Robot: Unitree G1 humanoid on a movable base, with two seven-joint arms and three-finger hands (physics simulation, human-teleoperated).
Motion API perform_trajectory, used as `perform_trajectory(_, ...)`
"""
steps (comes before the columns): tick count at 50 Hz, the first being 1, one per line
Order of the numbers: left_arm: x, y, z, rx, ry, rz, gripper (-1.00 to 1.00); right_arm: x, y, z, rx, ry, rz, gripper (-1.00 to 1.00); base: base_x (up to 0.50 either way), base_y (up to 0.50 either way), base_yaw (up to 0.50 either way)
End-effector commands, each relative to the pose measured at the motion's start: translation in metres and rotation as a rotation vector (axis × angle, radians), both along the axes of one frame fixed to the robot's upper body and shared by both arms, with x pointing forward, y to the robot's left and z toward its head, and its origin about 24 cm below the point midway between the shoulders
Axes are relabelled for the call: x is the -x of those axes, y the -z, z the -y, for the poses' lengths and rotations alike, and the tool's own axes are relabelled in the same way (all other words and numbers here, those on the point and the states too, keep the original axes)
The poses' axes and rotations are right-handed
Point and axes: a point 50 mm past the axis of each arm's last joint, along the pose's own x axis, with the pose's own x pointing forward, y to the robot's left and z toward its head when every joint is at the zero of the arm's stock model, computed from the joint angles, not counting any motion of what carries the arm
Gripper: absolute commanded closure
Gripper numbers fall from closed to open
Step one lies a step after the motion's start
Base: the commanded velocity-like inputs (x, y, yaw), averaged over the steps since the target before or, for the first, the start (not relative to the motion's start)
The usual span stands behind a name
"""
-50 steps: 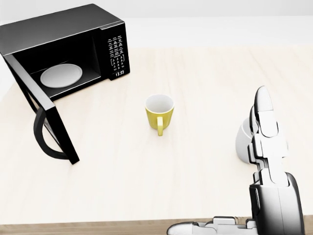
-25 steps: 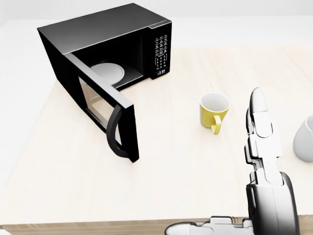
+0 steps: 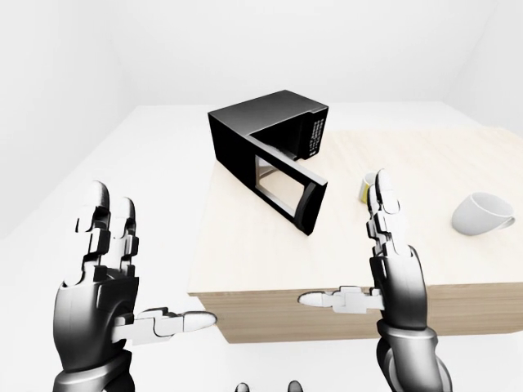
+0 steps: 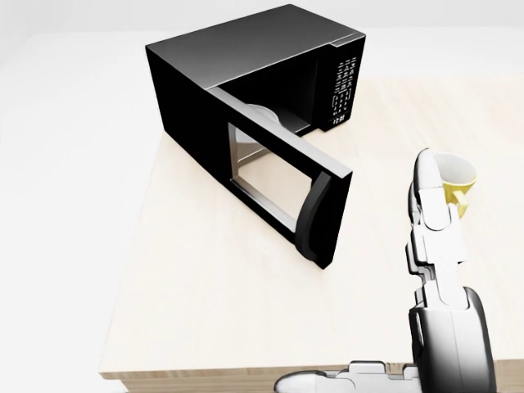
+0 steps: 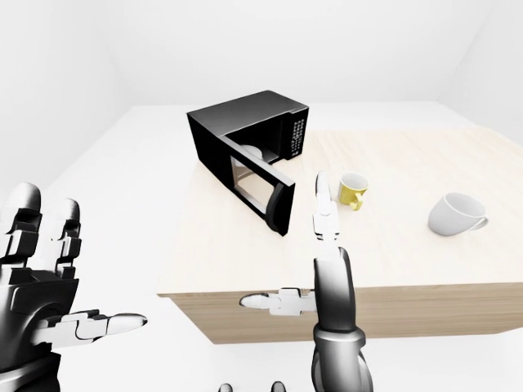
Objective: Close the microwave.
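A black microwave [image 4: 246,74] stands on a light wooden table [image 4: 205,311], at the top middle of the head view. Its door [image 4: 278,184] stands wide open and swings out toward the bottom right, with its curved handle [image 4: 315,221] at the free end. A white turntable plate shows dimly inside. My right hand [image 3: 359,253] is open and empty, fingers raised, to the right of the door and apart from it. My left hand [image 3: 135,269] is open and empty, low at the left, off the table's left side.
A yellow mug [image 5: 353,189] stands right of the microwave, partly behind my right fingers in the head view. A white mug [image 5: 456,214] stands upright further right. The table's near edge [image 3: 343,290] runs just behind my hands, with white floor to the left.
The camera has moved left, so the whole picture has shifted right. The microwave now shows from its left side, and the white mug has left the head view. The door stays open.
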Motion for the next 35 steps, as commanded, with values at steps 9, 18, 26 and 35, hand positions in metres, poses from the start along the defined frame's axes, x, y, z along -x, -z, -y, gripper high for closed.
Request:
perform_trajectory(9,0.0,0.0,0.001,-0.002,0.0,-0.002,-1.0,-0.001,0.002,0.0,0.0,0.0,-0.008,-1.0,0.0,0.5,0.0)
perform_trajectory(18,0.0,-0.001,0.001,-0.003,0.001,0.001,-1.0,-0.002,0.001,0.0,-0.001,-0.001,-0.004,-1.0,0.0,0.5,0.0)
perform_trajectory(26,-0.003,0.001,-0.001,0.006,-0.012,0.0,-1.0,-0.009,0.004,0.002,-0.08,-0.008,-0.018,-1.0,0.0,0.31,0.0)
perform_trajectory(35,-0.002,-0.001,0.0,0.013,-0.008,0.011,-1.0,-0.009,0.001,0.003,-0.097,0.004,0.002,-1.0,0.0,0.0,0.0)
